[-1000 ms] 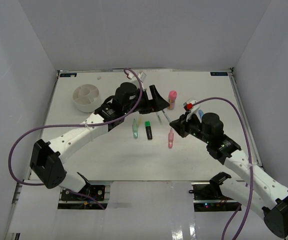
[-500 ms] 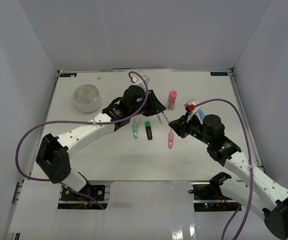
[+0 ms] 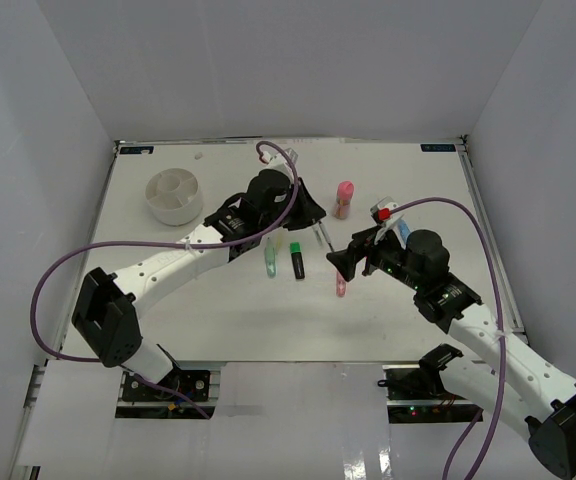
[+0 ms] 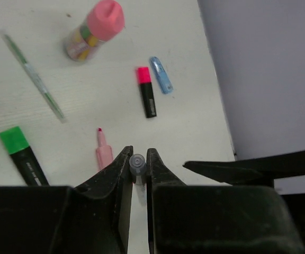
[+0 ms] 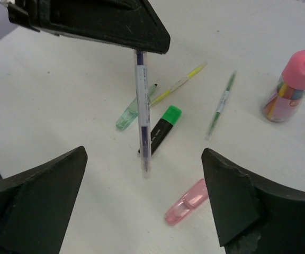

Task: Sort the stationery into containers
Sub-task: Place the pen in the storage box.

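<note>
- The step in hand, as I judge it, is to carry the thin pen (image 5: pixel 142 116) to the organiser cup (image 3: pixel 168 212), which stands at the far left of the table (image 3: pixel 218 300), well apart from the pen.
- The left gripper (image 4: pixel 138 159) is pressed together on the top end of this pen. The pen sticks out from the jaws at a flat slant, toward the right gripper, over the middle of the table. Its lower tip is well clear of the surface.
- The grip is only at the very end of the pen, so the pen may swing. A slow and smooth move is better, and the pinch needs to be firm.
- It is good to lift first and only then go left, because the lower tip is close to the right gripper.
- The right gripper (image 3: pixel 353 250) is spread wide and holds nothing. Its two fingers stand on either side of the slanting pen, not touching it, so the pen must go up between them without a knock.
- Over the cup, the tip should go down inside one compartment before the jaws open. The cup is low, so the pen will probably lean on the rim.
- The pink marker (image 3: pixel 341 278) lies just near of the right gripper, and the pink tube (image 3: pixel 344 199) stands farther back.
</note>
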